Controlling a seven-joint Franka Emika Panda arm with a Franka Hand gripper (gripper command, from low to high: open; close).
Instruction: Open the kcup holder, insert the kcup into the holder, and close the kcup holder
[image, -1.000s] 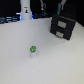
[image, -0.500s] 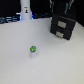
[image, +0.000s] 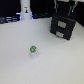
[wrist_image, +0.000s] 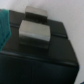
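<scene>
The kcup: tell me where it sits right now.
In the exterior view the kcup stands alone on the white table, left of centre, well apart from the kcup holder at the upper right.

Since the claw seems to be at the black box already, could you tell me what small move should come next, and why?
Probably ease down onto the grey handle of the black boxy kcup holder and pull it open. The wrist view is filled by that holder, while the small white kcup with its green top sits apart on the white table, not yet picked up.
</scene>
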